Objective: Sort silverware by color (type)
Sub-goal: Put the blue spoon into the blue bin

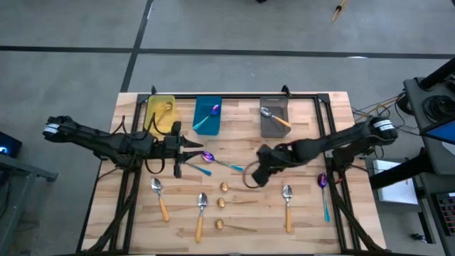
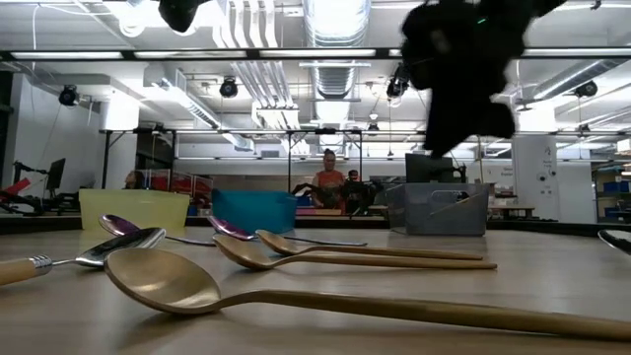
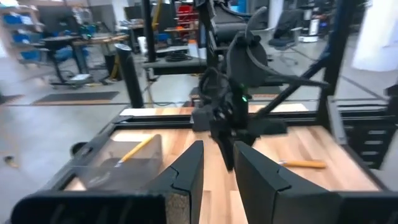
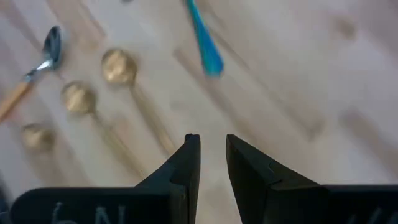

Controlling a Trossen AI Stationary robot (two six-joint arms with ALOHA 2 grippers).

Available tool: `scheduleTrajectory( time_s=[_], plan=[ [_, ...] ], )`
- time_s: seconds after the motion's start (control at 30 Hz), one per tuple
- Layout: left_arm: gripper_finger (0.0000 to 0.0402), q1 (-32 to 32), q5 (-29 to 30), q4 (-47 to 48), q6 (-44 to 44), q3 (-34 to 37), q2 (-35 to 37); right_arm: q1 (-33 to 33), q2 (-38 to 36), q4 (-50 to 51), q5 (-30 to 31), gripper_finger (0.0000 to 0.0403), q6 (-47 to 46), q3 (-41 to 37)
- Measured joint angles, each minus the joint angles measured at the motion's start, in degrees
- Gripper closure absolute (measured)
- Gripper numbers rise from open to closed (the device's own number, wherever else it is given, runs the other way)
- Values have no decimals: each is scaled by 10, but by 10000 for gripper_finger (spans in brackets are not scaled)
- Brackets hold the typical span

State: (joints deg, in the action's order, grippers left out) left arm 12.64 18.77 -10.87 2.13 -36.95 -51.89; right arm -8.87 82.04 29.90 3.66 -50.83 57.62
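Note:
Spoons lie flat on the wooden table (image 1: 313,220). Three gold ones (image 1: 222,204) are in the middle, with their bowls in the right wrist view (image 4: 118,66). Three silver ones with orange handles (image 1: 201,213) lie near the front. Two purple ones with teal handles (image 1: 207,158) lie just past my left gripper (image 1: 197,151), and another (image 1: 323,190) lies at the right. My left gripper (image 3: 217,149) points level toward the right, narrowly open and empty. My right gripper (image 1: 254,178) (image 4: 212,142) slants down over bare wood beside the gold spoons, narrowly open and empty.
At the far edge stand a yellow bin (image 1: 151,117) with a gold spoon, a blue bin (image 1: 199,107) with a purple spoon and a grey bin (image 1: 270,129) with an orange-handled spoon. A black frame (image 1: 234,97) borders the table. A person sits far behind in the low view.

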Motion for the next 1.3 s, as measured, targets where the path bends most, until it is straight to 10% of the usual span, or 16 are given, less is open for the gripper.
scheduleTrajectory(
  time_s=[0.5,1.3],
  plan=[
    [331,0,63,15,3,1,0,23,231,-55,74,335,353,215],
    [331,-1,83,17,3,1,0,77,376,-170,85,204,436,255]
  ],
)
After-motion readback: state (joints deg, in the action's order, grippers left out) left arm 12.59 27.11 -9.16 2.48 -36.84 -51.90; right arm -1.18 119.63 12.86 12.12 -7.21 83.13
